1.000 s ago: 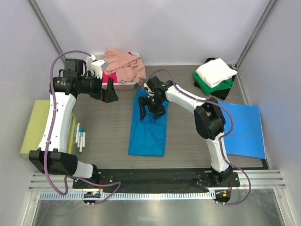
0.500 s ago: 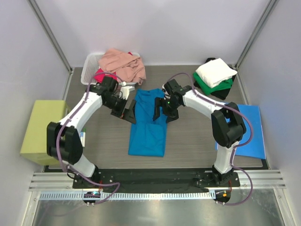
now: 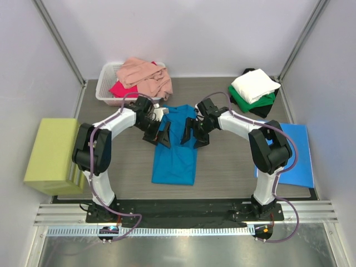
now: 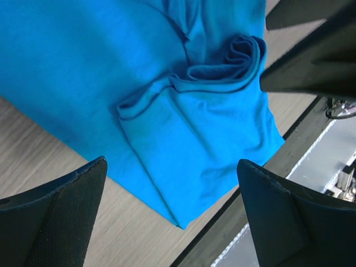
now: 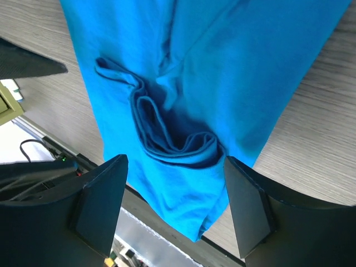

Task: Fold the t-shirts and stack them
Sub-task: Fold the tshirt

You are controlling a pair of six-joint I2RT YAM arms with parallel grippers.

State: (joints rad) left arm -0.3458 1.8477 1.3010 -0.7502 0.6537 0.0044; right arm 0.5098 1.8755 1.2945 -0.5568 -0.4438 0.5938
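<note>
Where the soft teal-blue t-shirt (image 3: 177,161) lies as a long, smooth folded strip on the wood-grain table (image 3: 122,161), your left gripper (image 3: 162,134) and right gripper (image 3: 193,137) flank its far half. Each is spread wide and grips nothing. Only the wrist views show you the rolled, bunched pleat in the cloth. Only the top view shows the pink t-shirt (image 3: 146,75) heaped crumpled in the white basket (image 3: 105,78).

Bright, even, diffuse light w/ soft shadows. Top view sharp; wrist views' near fingers (image 4: 55,222) dark, slightly soft.
</note>
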